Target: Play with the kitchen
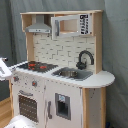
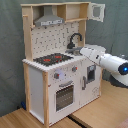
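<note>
Grey curtain behind; light wooden floor.

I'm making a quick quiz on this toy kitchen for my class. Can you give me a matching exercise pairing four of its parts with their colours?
Parts:
1. faucet
2. hood
3. hob
4. sink

Colours:
A. silver
B. black with red rings
C. black
D. grey

Pairs: 1-C, 2-D, 3-B, 4-A
</note>
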Robot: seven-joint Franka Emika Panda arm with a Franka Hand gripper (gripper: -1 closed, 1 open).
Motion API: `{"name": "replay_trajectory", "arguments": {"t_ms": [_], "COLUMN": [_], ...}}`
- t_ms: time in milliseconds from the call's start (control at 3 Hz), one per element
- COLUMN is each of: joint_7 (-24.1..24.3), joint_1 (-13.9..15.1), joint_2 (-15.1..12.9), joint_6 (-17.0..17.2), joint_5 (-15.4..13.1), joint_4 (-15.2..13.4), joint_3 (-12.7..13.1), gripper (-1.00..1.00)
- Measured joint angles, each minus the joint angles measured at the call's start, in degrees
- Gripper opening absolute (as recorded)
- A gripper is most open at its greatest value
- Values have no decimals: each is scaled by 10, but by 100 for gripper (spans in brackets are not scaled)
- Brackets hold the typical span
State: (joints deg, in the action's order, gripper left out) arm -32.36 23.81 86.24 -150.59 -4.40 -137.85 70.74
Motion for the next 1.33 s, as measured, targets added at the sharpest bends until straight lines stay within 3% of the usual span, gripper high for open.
{"name": "replay_trajectory", "arguments": {"t_ms": [333,667,1333], "joint_7": [-55,-99,-123], "joint_1": [1,-1,-2], "joint_2": [-5,-1,2], "joint_6": [1,27,98], "joint_5": [0,-9,-72], "joint_4": [4,10,45], "joint_3": [17,-8,-90], "gripper": [100,100,100]}}
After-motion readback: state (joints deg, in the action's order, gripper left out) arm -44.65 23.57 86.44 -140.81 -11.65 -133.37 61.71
